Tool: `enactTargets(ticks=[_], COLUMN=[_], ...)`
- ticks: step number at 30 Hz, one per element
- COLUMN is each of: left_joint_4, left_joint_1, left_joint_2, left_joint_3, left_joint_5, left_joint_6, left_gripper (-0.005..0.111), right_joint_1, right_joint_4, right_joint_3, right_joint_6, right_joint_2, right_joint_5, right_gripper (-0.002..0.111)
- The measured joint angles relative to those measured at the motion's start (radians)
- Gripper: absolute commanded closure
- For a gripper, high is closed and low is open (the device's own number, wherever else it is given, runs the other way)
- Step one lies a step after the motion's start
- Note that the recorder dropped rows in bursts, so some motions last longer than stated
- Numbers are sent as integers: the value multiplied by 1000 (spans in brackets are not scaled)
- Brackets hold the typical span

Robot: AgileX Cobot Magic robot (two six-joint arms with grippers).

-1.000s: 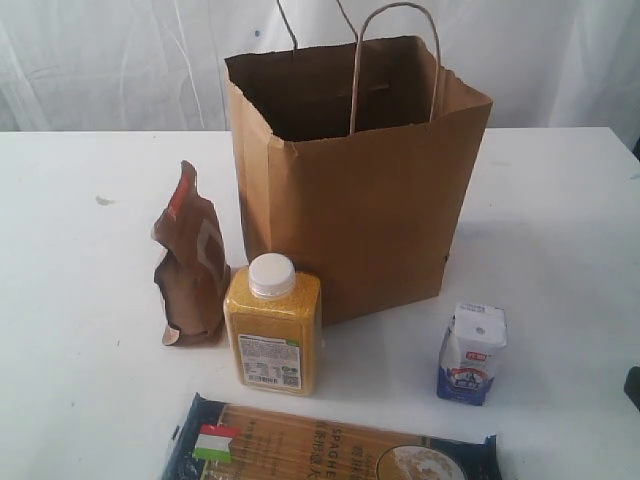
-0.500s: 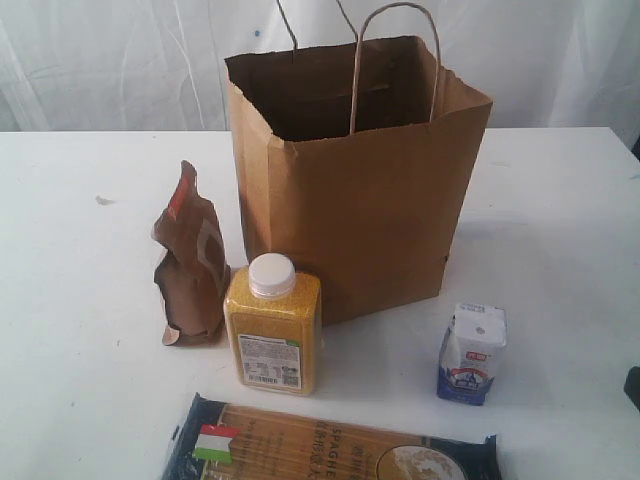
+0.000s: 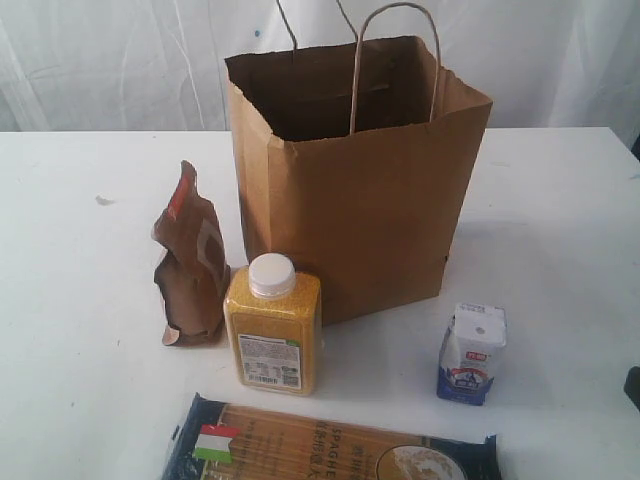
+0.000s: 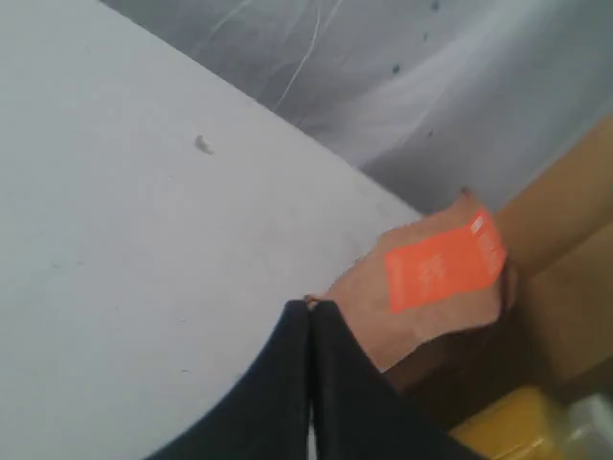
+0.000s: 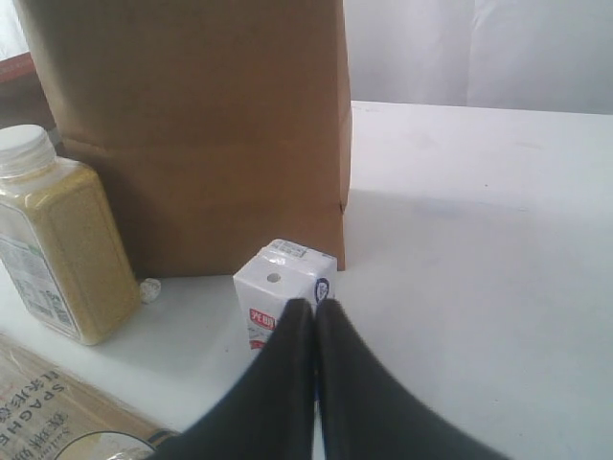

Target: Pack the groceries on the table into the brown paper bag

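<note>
Four groceries (image 3: 272, 335) we see fronting the brown paper bag (image 3: 370, 220), spaghetti pack (image 3: 330, 445) reading "SPAGHE", both end effectors (image 4: 311, 307) (image 5: 314, 307) pinched together, empty.

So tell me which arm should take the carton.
Right. The right hand, shut, points at the carton just ahead, with nothing between them. The left hand, also shut, faces the pouch instead.

The brown paper bag (image 3: 360, 200) stands upright and open on the white table (image 3: 560, 220). In front of it stand a crumpled brown pouch (image 3: 190, 265) with an orange label, a yellow white-capped bottle (image 3: 273, 335) and a white-blue carton (image 3: 472, 352). A dark-blue spaghetti pack (image 3: 320, 445) lies flat at the near edge.
</note>
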Motion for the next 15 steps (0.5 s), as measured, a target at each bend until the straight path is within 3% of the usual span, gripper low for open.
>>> enactTargets(ticks=[10,15], left_joint_4=[-136,-114], left_joint_1=[0,0], left_joint_2=[0,-2], left_joint_3=[-13,-212], left_joint_5=[-4,131], left_joint_6=[-359,-166], left_gripper=[107,107], right_joint_1=[0,0], right_joint_4=[0,0], right_joint_3=[0,0], right_joint_6=[0,0], right_joint_2=[0,0], right_joint_5=[0,0], right_gripper=[108,108])
